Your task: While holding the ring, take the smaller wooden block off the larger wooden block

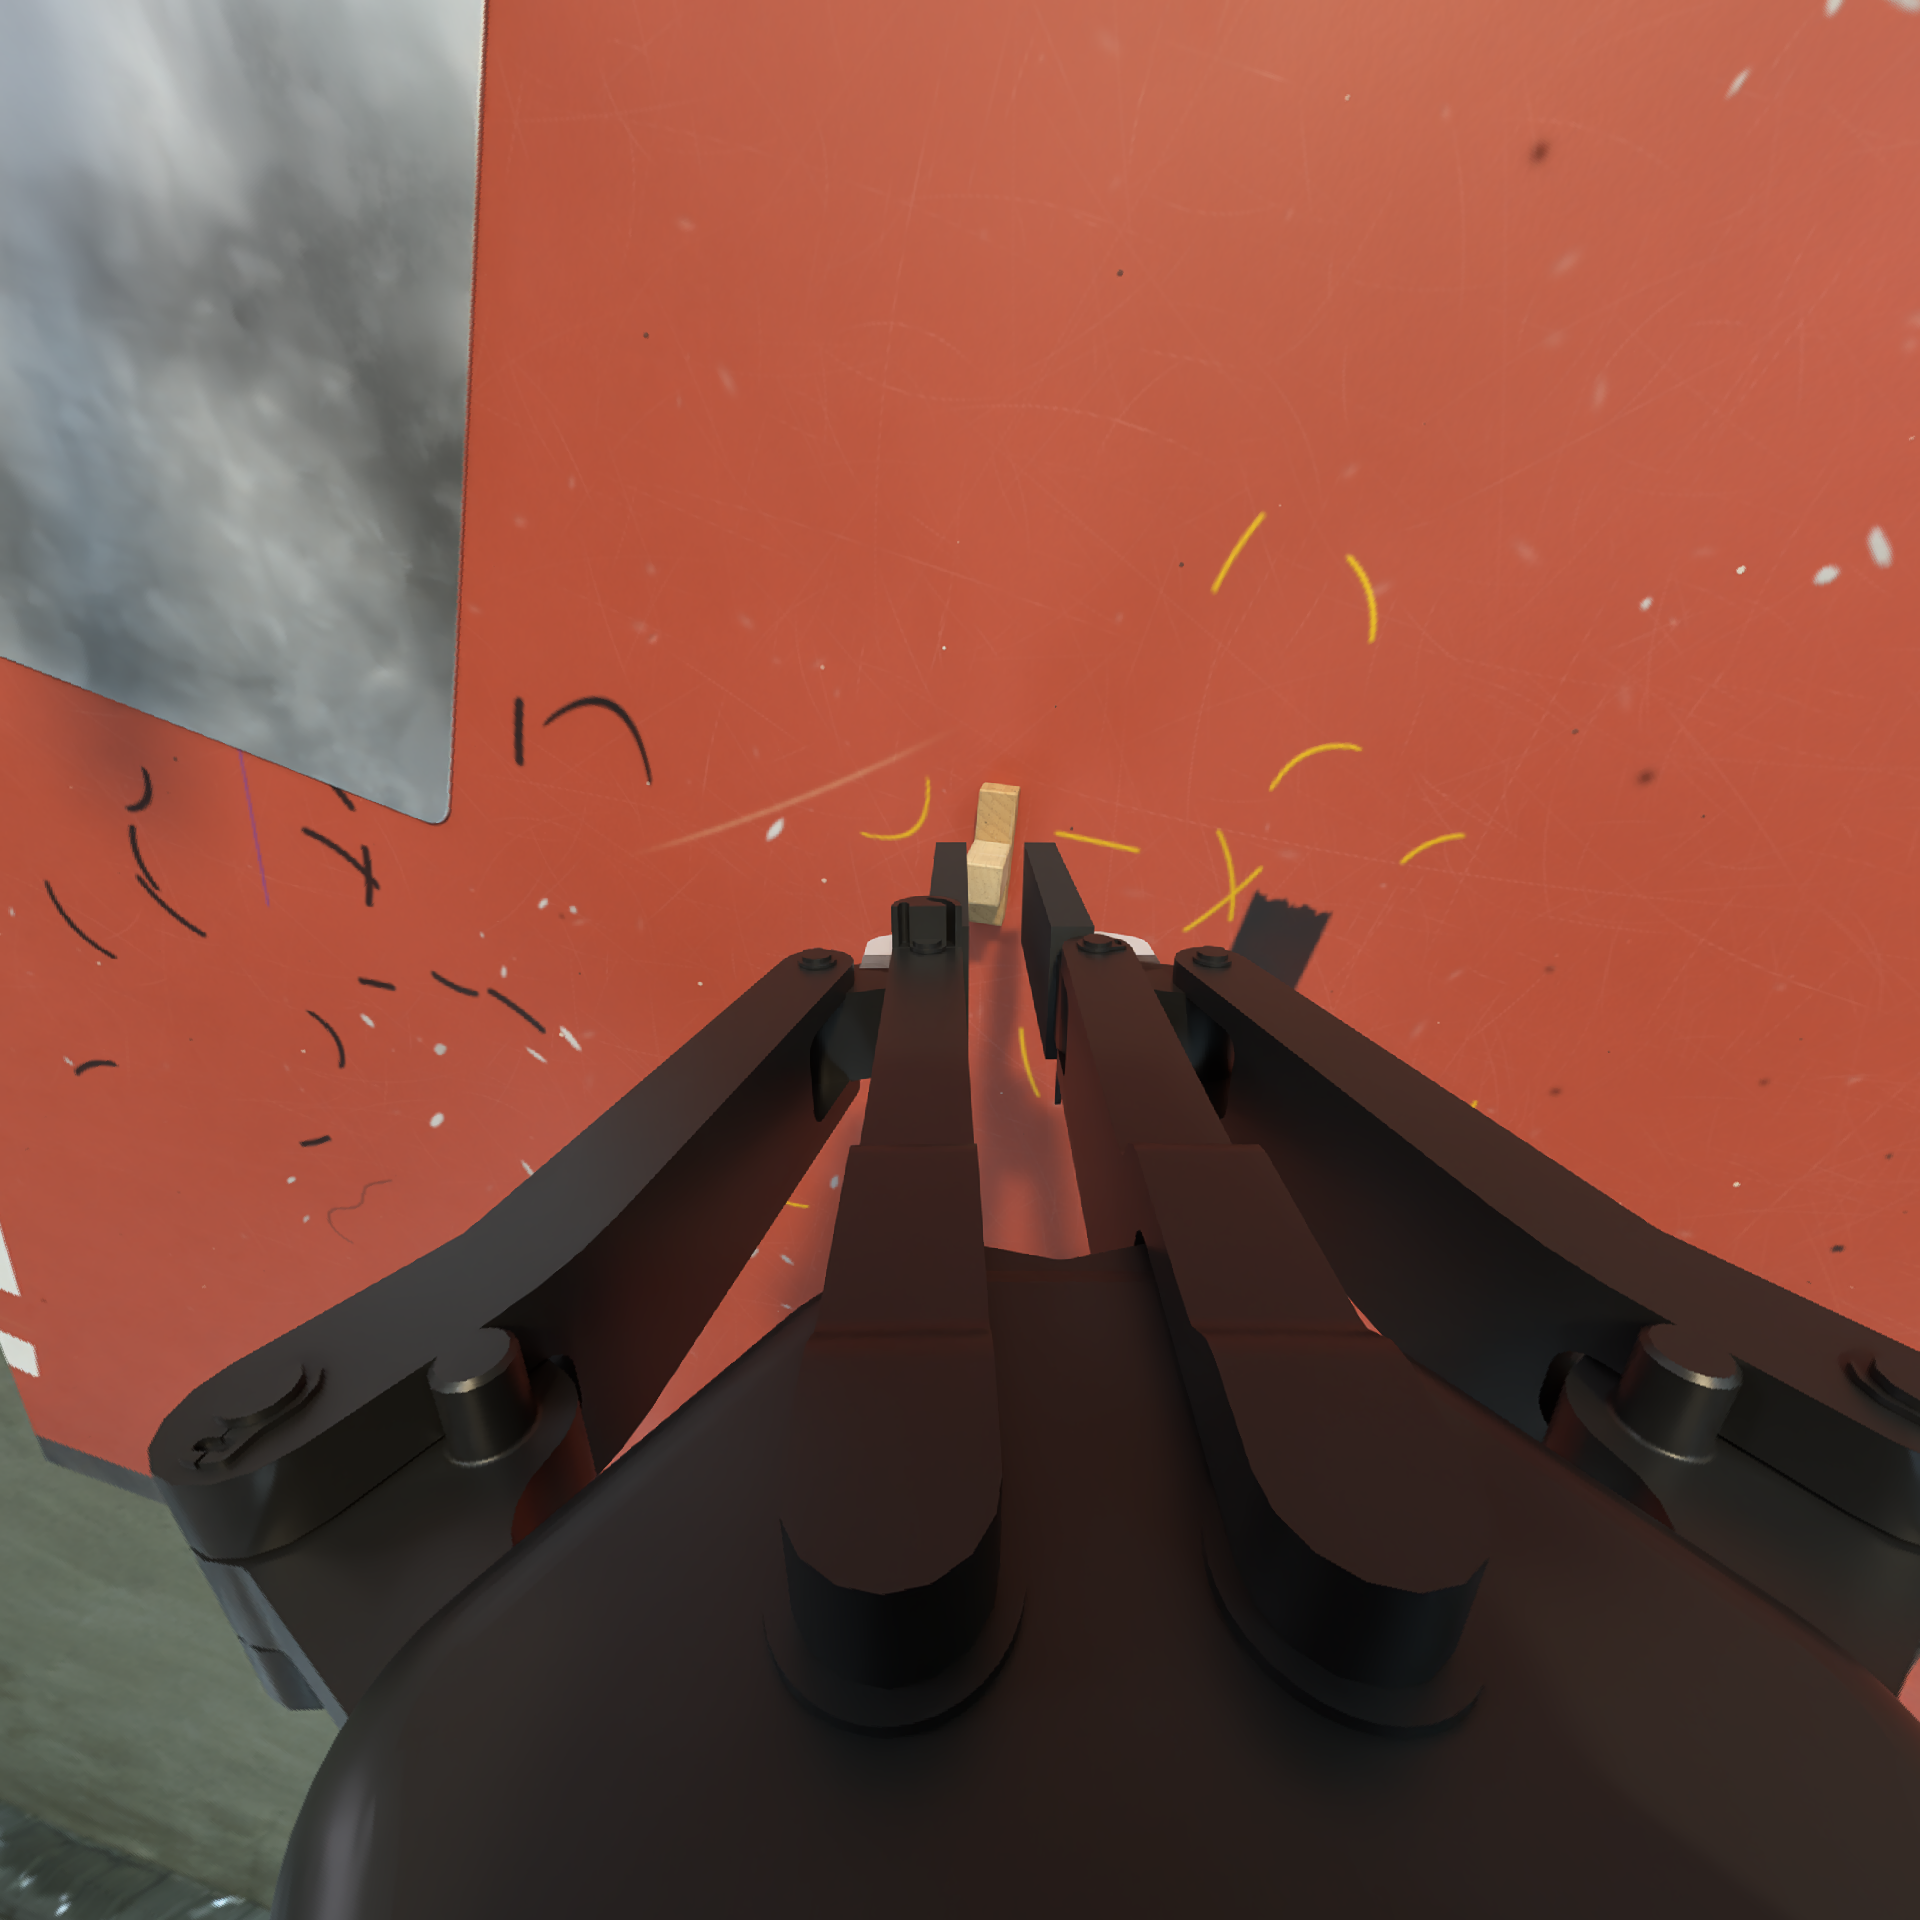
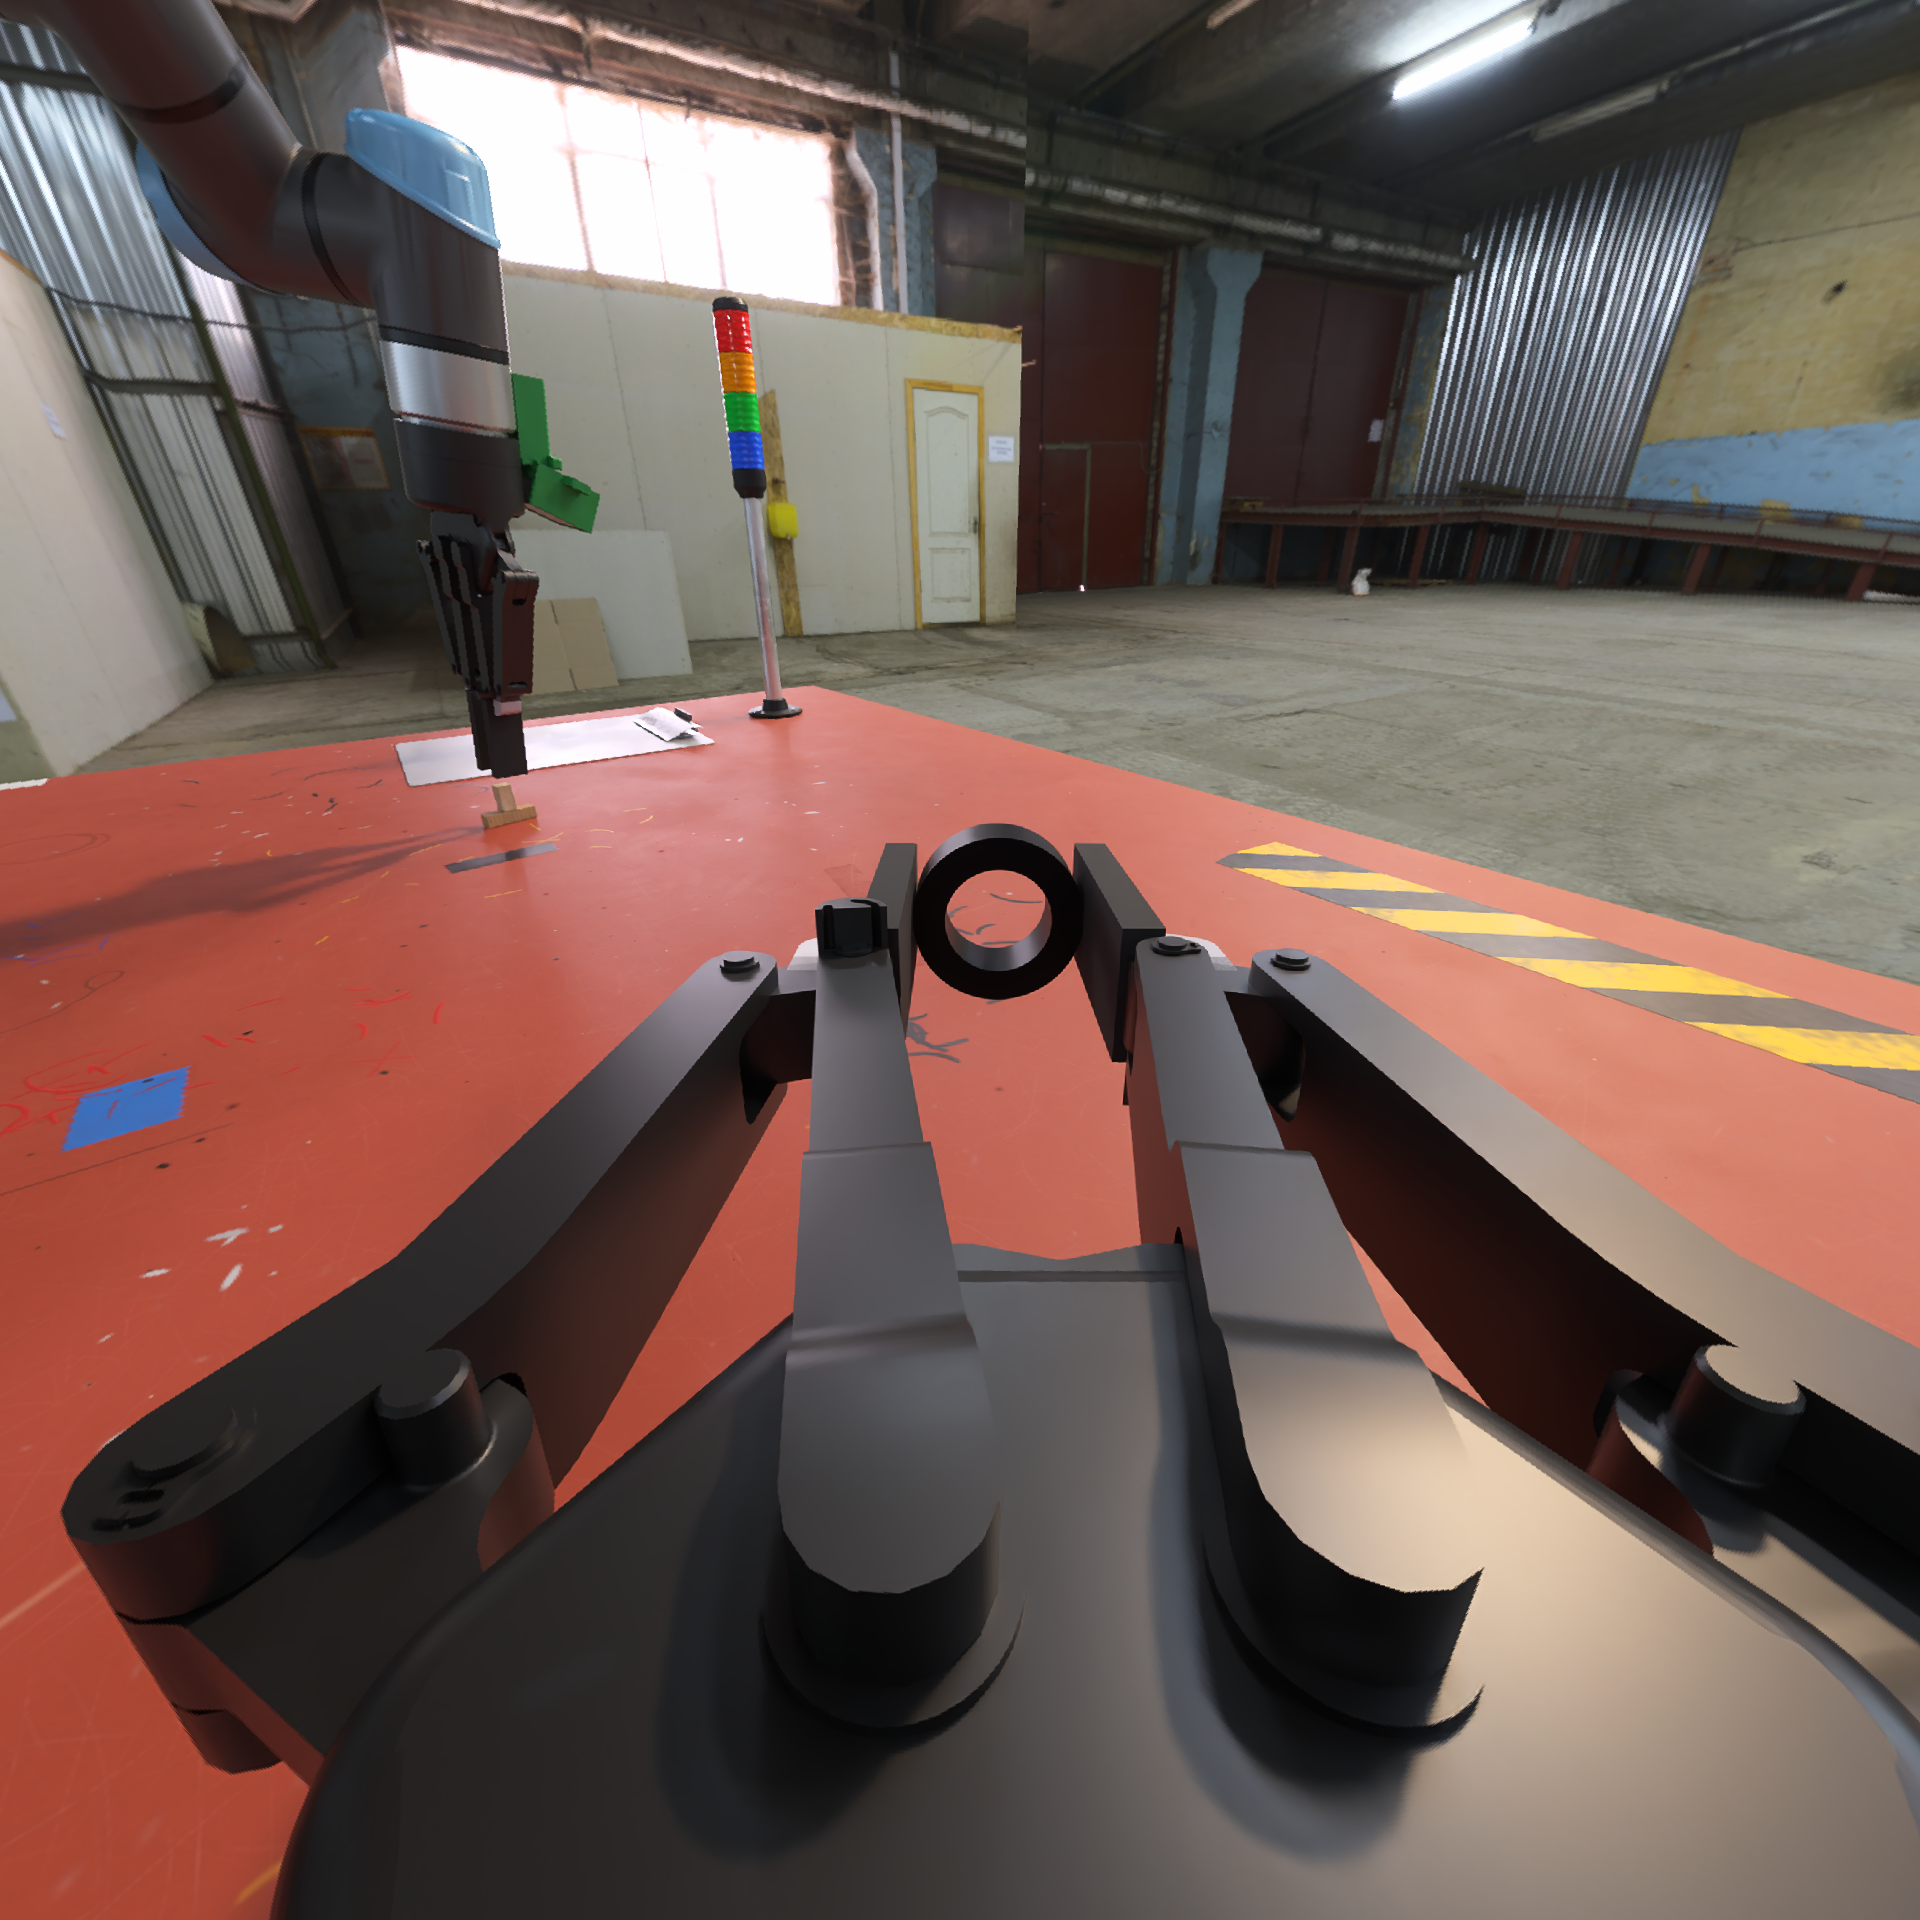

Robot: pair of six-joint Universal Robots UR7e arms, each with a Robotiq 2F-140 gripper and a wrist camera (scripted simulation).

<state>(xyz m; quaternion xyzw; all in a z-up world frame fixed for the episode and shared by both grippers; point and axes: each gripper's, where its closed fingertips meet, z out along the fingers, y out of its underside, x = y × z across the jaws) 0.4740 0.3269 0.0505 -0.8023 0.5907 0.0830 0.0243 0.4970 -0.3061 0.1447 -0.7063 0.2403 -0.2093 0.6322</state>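
The smaller wooden block stands upright on the flat larger wooden block on the red table. My left gripper points straight down just above the blocks. Its jaws are a little apart and hold nothing, and the small block shows in the gap between them. In the right wrist view the left gripper hangs over the small block and the larger block. My right gripper is shut on the black ring and holds it above the table.
A grey metal sheet lies beyond the blocks and also shows in the right wrist view. A strip of black tape lies near the blocks. A signal tower stands at the far edge. A yellow-black stripe marks the right edge.
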